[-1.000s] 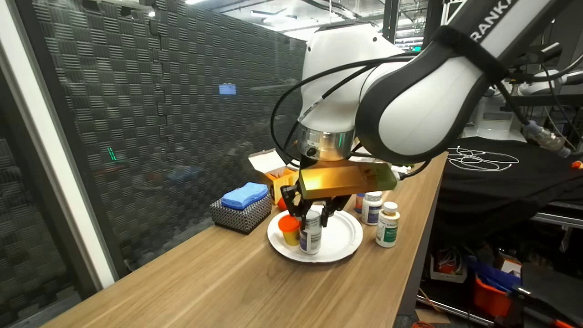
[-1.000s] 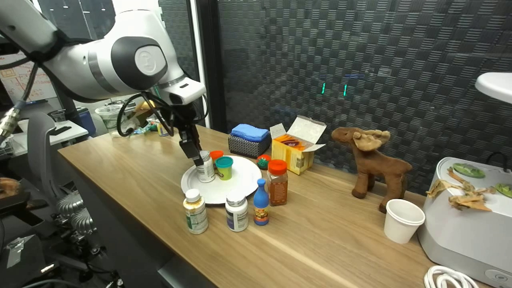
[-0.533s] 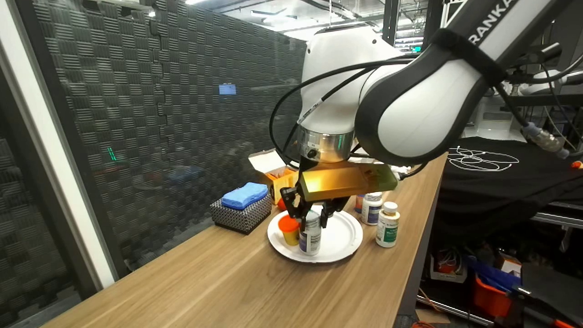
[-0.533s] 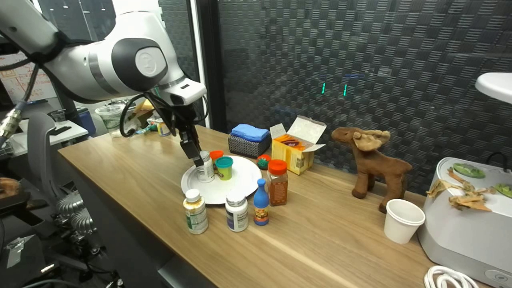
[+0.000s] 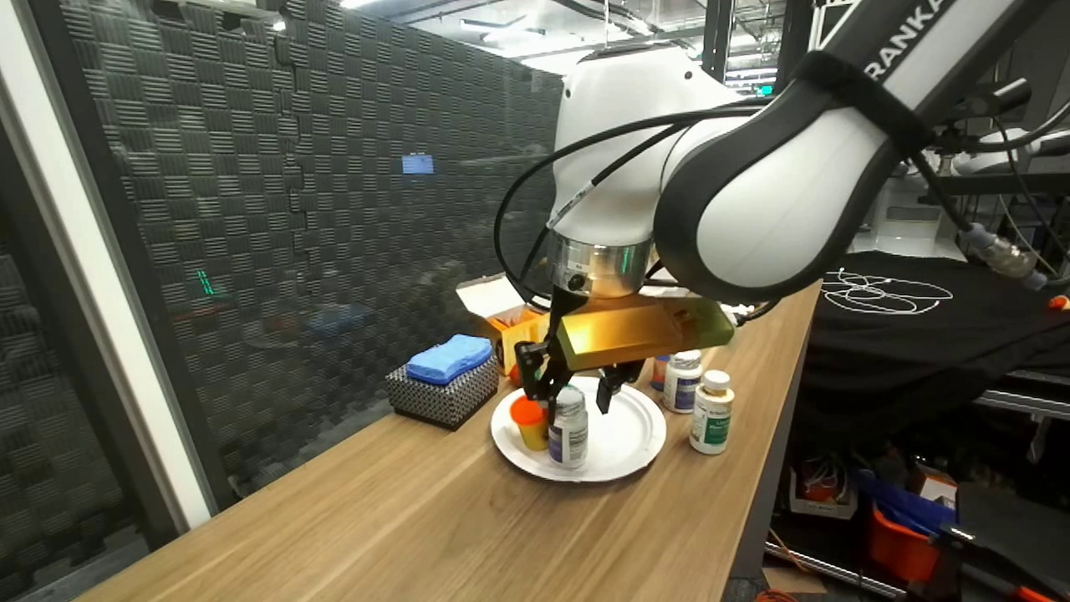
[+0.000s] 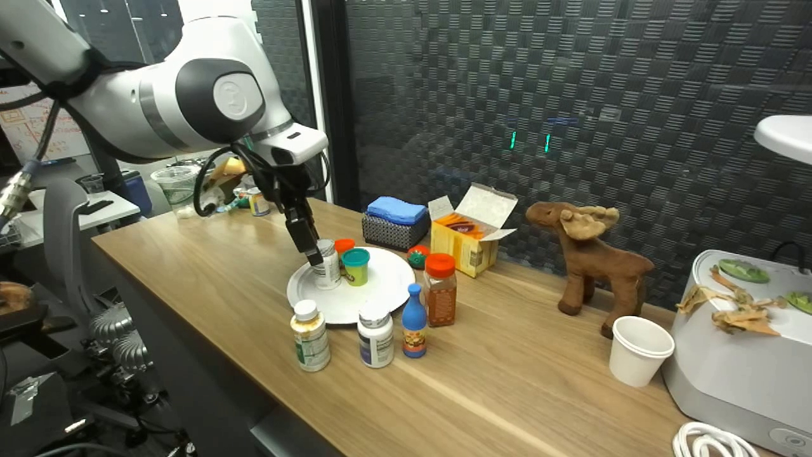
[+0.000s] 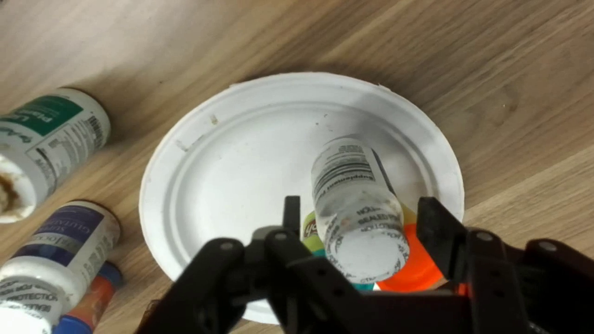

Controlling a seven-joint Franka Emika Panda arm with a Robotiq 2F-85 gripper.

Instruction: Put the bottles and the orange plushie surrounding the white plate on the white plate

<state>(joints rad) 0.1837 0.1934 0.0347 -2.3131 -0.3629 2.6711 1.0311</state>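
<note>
My gripper, spread, straddles white cylindrical plastic bottle, upright on round white plate; prob. next: back off straight up along its vert. axis.

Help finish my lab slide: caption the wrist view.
Open gripper astride a white bottle on the white plate, other bottles standing on the table beside it.

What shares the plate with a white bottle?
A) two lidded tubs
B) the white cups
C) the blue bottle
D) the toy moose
A: the exterior views show a teal-lidded tub and an orange-lidded tub on the plate, close by the white bottle.
</note>
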